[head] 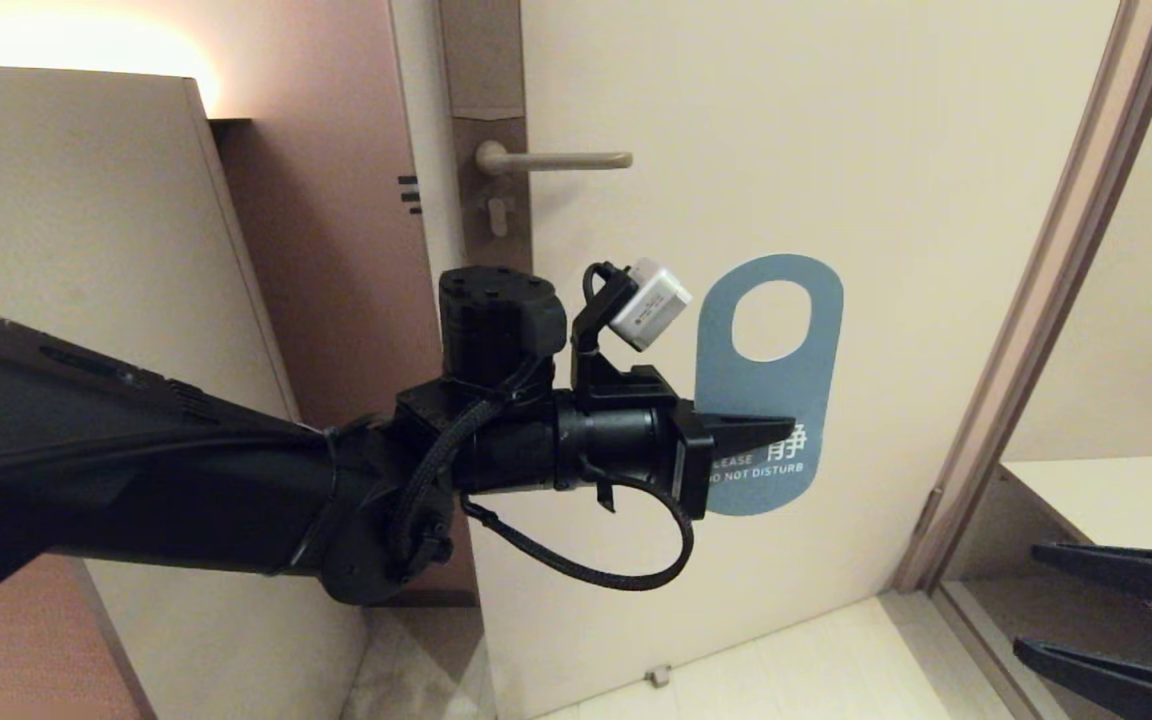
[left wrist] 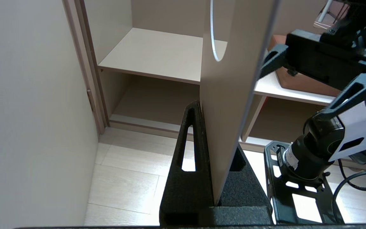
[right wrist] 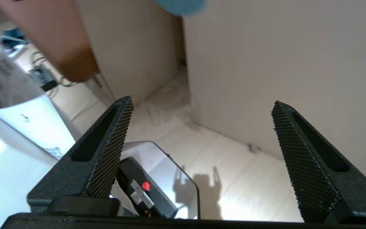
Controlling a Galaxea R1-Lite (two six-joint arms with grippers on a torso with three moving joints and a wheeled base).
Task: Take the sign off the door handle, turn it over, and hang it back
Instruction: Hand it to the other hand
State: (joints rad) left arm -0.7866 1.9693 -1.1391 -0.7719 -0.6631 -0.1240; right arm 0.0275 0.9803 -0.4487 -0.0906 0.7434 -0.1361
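Below door handle (head: 551, 159), sign (head: 786, 400) (teal), cupboard shelf (head: 1116, 500)

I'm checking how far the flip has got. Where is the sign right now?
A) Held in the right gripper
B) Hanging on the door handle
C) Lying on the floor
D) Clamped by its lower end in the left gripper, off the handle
D: the left gripper is shut on the lower end of the sign, which is below the bare door handle, while the right gripper is open and empty.
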